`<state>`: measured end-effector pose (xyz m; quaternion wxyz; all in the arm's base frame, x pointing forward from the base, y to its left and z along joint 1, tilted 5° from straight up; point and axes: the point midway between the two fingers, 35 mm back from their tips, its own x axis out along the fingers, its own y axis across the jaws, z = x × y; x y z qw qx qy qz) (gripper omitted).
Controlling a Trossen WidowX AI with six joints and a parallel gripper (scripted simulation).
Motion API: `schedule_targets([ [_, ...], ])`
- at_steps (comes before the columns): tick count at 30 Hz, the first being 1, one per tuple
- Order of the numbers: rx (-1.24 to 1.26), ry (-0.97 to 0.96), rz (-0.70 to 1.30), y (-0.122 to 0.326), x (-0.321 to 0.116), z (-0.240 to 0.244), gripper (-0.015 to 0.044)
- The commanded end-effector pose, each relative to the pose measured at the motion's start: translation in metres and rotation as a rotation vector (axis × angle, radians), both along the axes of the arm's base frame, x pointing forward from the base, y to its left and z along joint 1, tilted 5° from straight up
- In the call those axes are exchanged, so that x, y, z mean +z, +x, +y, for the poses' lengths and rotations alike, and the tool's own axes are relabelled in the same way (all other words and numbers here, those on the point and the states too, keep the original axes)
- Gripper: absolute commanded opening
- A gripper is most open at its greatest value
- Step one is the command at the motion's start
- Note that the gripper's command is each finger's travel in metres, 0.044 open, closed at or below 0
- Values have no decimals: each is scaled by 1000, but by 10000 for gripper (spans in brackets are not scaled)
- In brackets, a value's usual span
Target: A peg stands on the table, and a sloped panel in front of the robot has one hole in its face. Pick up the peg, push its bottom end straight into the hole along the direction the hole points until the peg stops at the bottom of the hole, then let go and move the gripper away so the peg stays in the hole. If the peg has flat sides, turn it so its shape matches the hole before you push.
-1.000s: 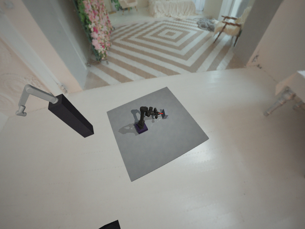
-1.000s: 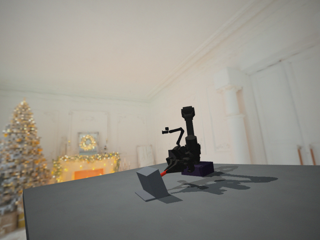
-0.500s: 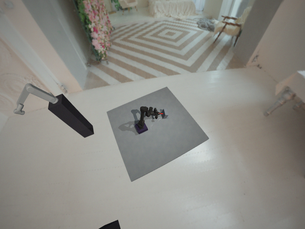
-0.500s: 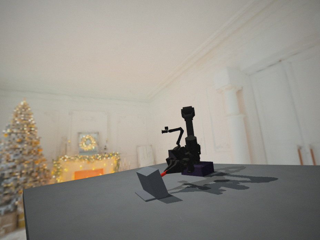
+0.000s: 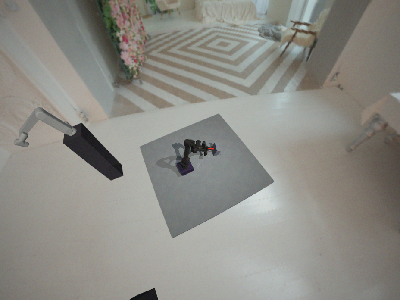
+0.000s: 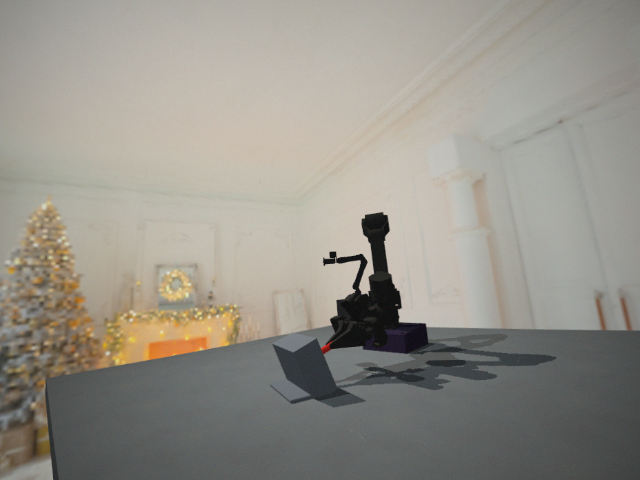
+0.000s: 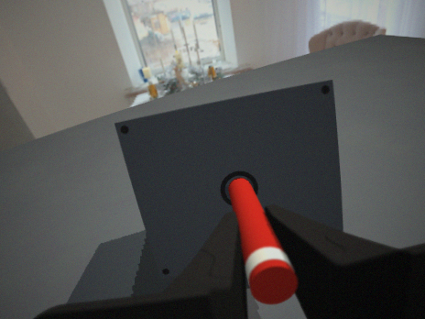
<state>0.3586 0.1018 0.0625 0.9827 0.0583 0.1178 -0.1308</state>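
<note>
The round red peg [image 5: 211, 148] [image 6: 325, 348] [image 7: 258, 225] has a white band near its rear end. My gripper [image 5: 207, 148] [image 6: 330, 344] [image 7: 251, 218] is shut on the peg, with a black finger on each side. The peg points at the dark grey sloped panel [image 6: 305, 369] [image 7: 183, 160]. In the wrist view its far end lies within the dark ring of the round hole [image 7: 223, 189], covering much of the opening. I cannot tell whether the tip is inside the hole or just at its mouth. Much of the peg stands outside the panel.
The grey table [image 5: 206, 200] [image 6: 206, 428] lies under the arm and panel. The panel's flat foot [image 6: 292, 391] rests on it. The purple arm base [image 5: 185, 168] [image 6: 408, 337] stands behind the gripper.
</note>
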Motion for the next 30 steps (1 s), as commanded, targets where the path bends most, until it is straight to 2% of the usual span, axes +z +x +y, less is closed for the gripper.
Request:
schedule_targets([
  [1, 3, -6, 7, 2, -3, 0, 0],
  [30, 3, -6, 5, 15, -5, -4, 0],
])
